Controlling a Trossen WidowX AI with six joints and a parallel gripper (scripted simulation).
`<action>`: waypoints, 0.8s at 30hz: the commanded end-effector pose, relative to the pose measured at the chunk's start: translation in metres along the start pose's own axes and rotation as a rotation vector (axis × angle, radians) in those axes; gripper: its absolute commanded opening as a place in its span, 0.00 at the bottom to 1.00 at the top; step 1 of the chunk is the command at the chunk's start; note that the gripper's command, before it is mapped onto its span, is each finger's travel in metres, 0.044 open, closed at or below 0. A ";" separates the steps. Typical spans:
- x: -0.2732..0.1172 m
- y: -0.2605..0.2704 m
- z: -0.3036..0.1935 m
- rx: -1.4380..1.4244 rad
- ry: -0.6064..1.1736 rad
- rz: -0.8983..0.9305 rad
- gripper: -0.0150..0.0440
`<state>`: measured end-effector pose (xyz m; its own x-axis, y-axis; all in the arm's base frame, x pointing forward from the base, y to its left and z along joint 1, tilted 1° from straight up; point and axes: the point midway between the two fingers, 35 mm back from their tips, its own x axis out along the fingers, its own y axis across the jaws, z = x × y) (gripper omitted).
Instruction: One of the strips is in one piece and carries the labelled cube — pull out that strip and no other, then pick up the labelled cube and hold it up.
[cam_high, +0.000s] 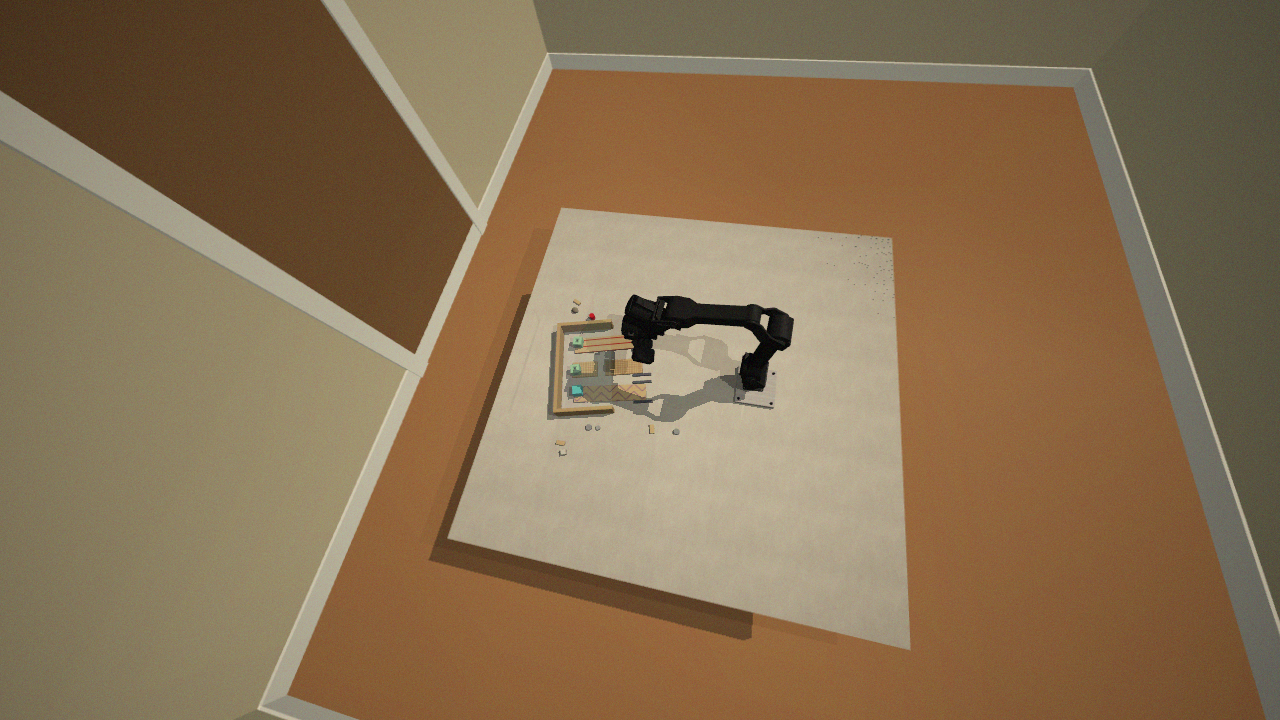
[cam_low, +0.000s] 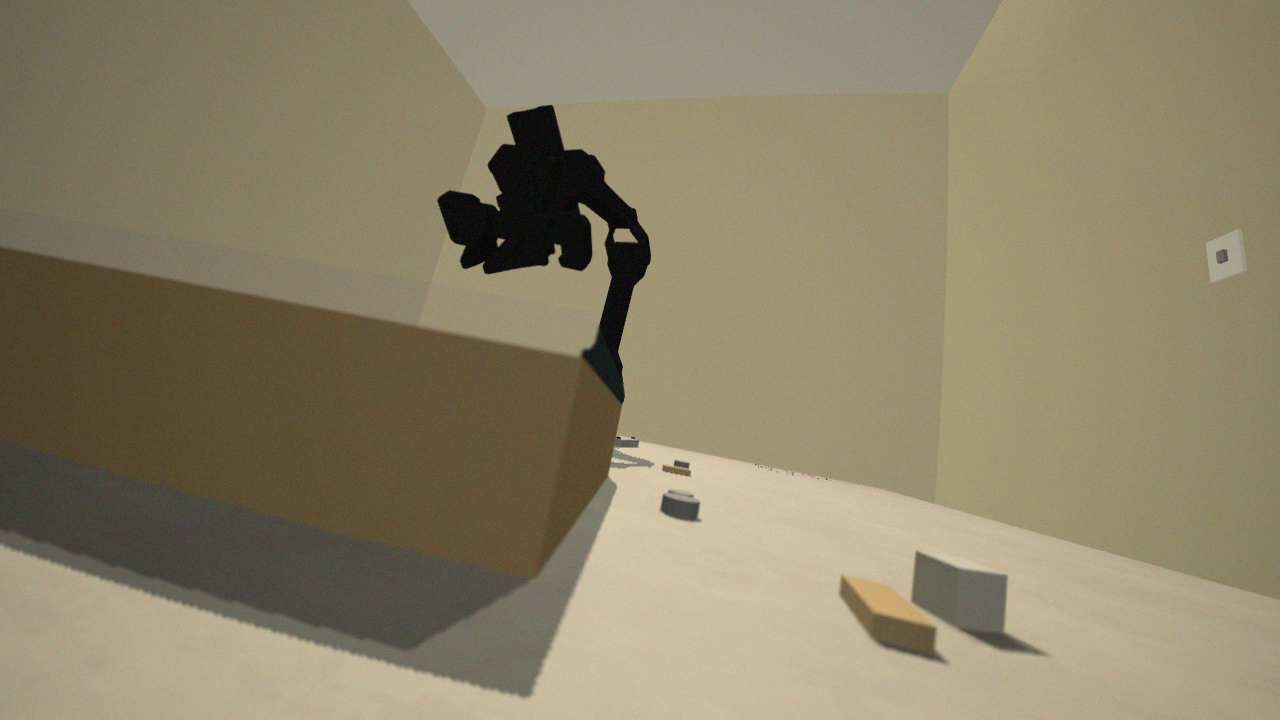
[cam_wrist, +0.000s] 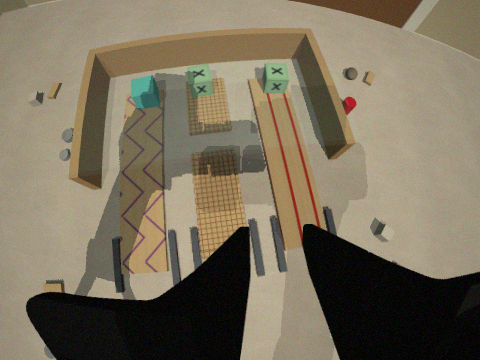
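The red-lined strip is in one piece and carries a green cube marked X at its far end. The middle grid strip is in two pieces with a gap: a far piece under another X-marked green cube and a near piece. The zigzag strip is whole and carries a plain teal cube. My gripper is empty and partly open, above the near ends of the strips.
A three-sided wooden wall surrounds the far ends, open toward the arm. Dark upright rails flank the near ends. A red cylinder lies outside the right wall. Several small blocks and discs are scattered around.
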<state>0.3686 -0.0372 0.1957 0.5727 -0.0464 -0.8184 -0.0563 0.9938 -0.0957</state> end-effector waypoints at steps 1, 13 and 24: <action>0.027 -0.022 0.003 -0.042 0.173 0.009 0.26; 0.094 -0.068 -0.018 -0.118 0.547 0.125 0.25; 0.104 -0.066 -0.023 -0.118 0.547 0.125 0.25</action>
<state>0.4121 -0.1096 0.1096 0.0556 -0.0031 -0.9984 -0.2018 0.9793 -0.0143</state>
